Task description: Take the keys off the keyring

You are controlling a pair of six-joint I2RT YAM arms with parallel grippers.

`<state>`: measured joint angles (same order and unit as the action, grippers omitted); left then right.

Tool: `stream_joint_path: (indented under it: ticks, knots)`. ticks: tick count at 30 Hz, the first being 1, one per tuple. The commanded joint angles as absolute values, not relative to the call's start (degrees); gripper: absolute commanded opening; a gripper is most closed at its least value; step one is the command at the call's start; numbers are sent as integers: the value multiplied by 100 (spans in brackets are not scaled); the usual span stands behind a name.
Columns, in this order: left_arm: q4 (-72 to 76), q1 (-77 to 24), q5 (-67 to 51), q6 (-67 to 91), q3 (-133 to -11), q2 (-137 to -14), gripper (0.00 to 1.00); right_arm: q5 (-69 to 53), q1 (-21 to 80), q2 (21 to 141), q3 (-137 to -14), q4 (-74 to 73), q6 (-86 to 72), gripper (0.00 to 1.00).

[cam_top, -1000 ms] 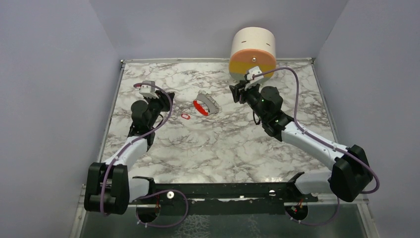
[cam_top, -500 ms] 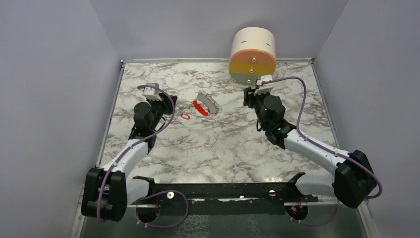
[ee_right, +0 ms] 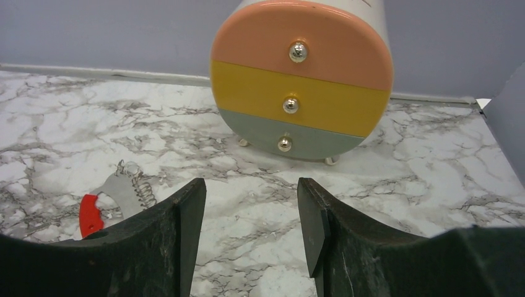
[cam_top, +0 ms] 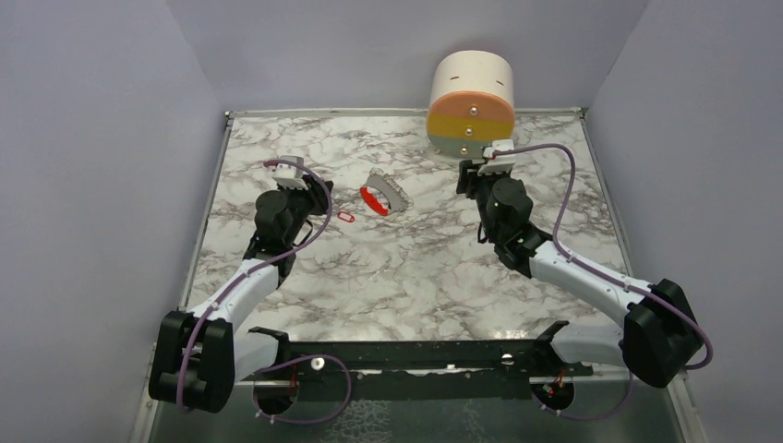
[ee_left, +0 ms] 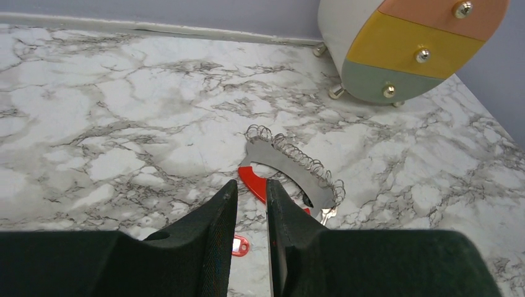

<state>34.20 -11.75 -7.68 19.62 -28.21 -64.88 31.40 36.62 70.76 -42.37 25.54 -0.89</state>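
Observation:
The keyring (cam_top: 379, 197) lies on the marble: a red curved clip (ee_left: 255, 183) joined to a grey crescent plate (ee_left: 282, 162) edged with a wire coil. A small silver key (ee_left: 327, 215) pokes out from under its near end. A tiny red key (cam_top: 346, 217) tag lies by itself on the marble, left of the clip; it also shows low between my left fingers (ee_left: 240, 245). My left gripper (ee_left: 251, 189) hovers just short of the clip, its jaws a narrow gap apart and empty. My right gripper (ee_right: 251, 198) is partly open and empty, right of the keyring (ee_right: 121, 193).
A round white drawer unit (cam_top: 471, 92) with peach, yellow and grey-green fronts stands at the back, just beyond my right gripper (cam_top: 476, 172). Its small metal feet (ee_right: 330, 161) rest on the marble. Grey walls close in the table on three sides.
My right arm has swung right, away from the keyring, and turned toward the drawer unit. My left arm has barely moved, still near the red key tag and the clip.

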Motion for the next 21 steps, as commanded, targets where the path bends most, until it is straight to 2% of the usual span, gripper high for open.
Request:
stream_joint_path:
  ticks: [1, 21]
  knots:
    - [3323, -1199, -564, 1837, -2839, -6435, 26, 3355, 3639, 7002, -4151, 2777, -165, 57]
    - [3247, -1197, -484, 1644, -2857, -6491, 26, 3703, 3639, 7139, -4122, 2771, 131, 57]
